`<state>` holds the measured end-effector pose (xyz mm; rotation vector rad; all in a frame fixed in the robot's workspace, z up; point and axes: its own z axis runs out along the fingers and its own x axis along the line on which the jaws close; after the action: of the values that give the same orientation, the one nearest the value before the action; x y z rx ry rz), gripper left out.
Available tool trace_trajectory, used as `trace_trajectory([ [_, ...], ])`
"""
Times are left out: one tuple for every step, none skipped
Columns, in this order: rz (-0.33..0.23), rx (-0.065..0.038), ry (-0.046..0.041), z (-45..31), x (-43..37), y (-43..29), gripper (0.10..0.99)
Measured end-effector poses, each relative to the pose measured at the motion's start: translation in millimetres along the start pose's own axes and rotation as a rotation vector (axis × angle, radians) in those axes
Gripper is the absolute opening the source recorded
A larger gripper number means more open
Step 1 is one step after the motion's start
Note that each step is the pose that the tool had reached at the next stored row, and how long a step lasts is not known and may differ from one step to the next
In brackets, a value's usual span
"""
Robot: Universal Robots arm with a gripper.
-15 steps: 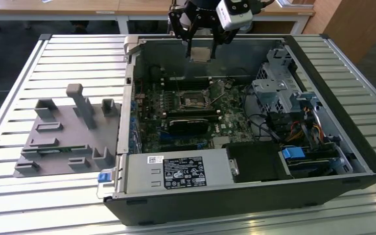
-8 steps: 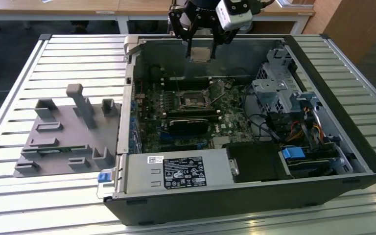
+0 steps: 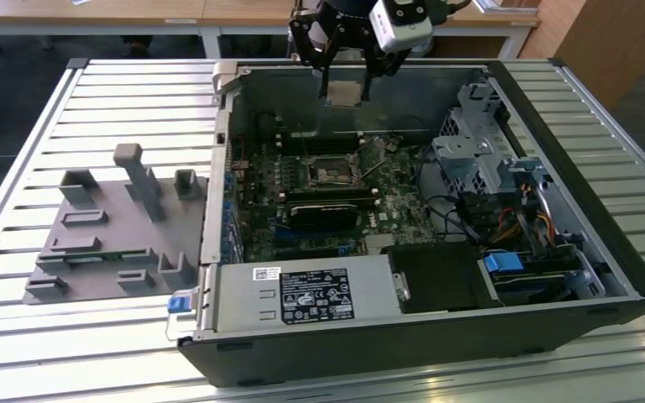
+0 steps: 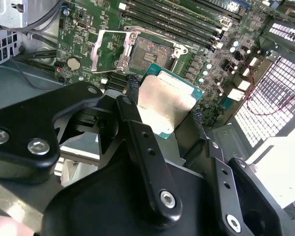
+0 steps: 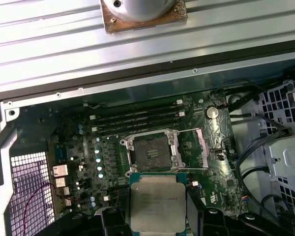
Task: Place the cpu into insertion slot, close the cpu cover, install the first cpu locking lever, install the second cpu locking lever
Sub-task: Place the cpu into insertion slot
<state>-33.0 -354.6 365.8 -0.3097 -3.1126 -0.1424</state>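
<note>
- The tool (image 3: 346, 82) is clamped on the cpu (image 5: 156, 200), which it holds flat.
- The cpu hangs well above the uncovered insertion slot (image 5: 151, 151); I cannot tell whether it is squarely over the slot.

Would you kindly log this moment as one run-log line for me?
end effector: shut on chip | chip: held in air, apart from socket | socket: empty | cover: open
</note>
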Motion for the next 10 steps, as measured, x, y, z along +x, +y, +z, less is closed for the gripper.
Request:
trace_trajectory([
  [0.002, 0.000, -0.0002, 0.0, 0.0, 0.0, 0.541],
  [0.004, 0.000, -0.0003, 0.0, 0.0, 0.0, 0.541],
  [0.006, 0.000, -0.0006, 0.0, 0.0, 0.0, 0.541],
  [0.008, 0.000, -0.0007, 0.0, 0.0, 0.0, 0.541],
  [0.011, 0.000, -0.0010, 0.0, 0.0, 0.0, 0.541],
  [0.013, 0.000, -0.0012, 0.0, 0.0, 0.0, 0.541],
  [0.016, 0.000, -0.0014, 0.0, 0.0, 0.0, 0.541],
  [0.019, 0.000, -0.0017, 0.0, 0.0, 0.0, 0.541],
  [0.023, -0.001, -0.0021, 0.0, 0.0, 0.0, 0.541],
  [0.028, -0.001, -0.0025, 0.0, 0.0, 0.1, 0.541],
])
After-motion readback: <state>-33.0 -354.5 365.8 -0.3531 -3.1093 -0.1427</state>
